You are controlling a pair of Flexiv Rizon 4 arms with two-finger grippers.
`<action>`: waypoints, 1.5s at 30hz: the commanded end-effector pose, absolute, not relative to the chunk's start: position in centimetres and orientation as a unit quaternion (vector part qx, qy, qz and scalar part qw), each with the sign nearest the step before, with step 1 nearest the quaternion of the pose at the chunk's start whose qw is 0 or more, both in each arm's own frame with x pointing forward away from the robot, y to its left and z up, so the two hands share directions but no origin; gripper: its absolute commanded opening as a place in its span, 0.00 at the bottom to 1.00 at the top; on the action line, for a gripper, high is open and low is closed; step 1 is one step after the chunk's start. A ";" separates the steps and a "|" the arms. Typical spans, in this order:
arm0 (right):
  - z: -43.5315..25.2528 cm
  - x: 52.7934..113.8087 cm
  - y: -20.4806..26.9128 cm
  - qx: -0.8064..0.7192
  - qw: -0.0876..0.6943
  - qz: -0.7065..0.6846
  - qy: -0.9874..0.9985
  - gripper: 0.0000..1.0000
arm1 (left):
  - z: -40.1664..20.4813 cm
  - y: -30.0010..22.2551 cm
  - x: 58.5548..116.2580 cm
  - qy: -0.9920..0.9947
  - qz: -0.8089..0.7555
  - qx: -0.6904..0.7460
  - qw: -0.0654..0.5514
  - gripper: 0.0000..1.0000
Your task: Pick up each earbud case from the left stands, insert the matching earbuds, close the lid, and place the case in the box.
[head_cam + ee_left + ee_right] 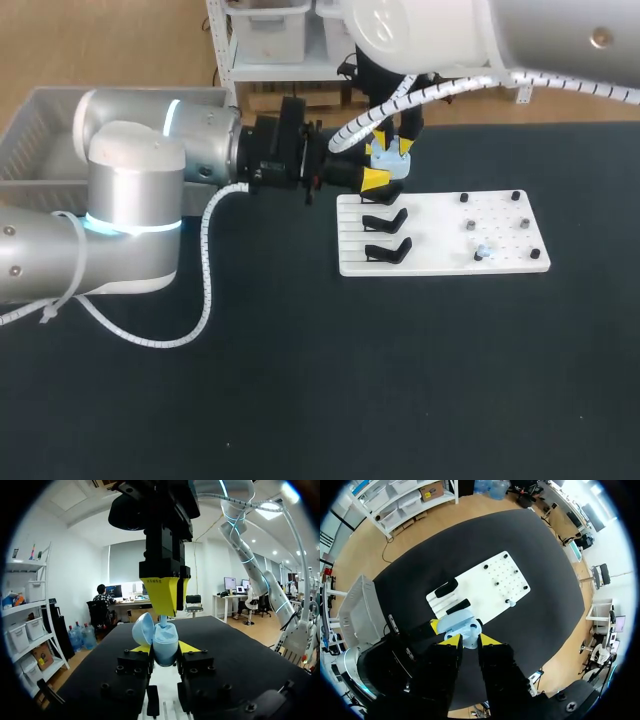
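Light-blue earbud case (pixel 165 641), lid open, pinched in left tool (pixel 166 648); right tool (pixel 470 640) just above, pinching earbud (pixel 162 624).

A pale blue earbud case (pixel 165 640) stands upright with its lid open and tipped aside, clamped in the left gripper (pixel 165 649). The right gripper (pixel 469 642) holds an earbud (pixel 162 623) at the case's mouth. A second earbud (pixel 483 251) stands on the white board (pixel 440 262).

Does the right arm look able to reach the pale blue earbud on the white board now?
Probably yes. Nothing covers the earbud and the board around it is open. The right gripper must first leave the case that the left gripper holds.
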State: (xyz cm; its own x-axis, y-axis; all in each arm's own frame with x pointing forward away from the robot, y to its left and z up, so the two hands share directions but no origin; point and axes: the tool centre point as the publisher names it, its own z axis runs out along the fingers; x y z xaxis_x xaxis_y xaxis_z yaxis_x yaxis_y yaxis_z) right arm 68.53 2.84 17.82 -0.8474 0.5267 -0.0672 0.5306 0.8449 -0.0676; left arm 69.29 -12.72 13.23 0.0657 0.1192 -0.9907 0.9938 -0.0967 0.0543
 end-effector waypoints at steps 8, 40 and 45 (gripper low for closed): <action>17.4 69.1 2.9 0.275 0.020 -0.045 0.960 0.00 | 13.2 -12.7 69.2 0.491 -0.475 0.566 0.462 0.00; 19.4 63.0 -3.3 0.157 0.193 0.037 0.968 0.46 | 13.2 -12.7 69.2 0.491 -0.475 0.566 0.462 0.00; 18.3 63.0 -5.1 0.157 0.198 0.039 0.967 0.45 | 13.2 -12.7 69.2 0.491 -0.475 0.566 0.462 0.00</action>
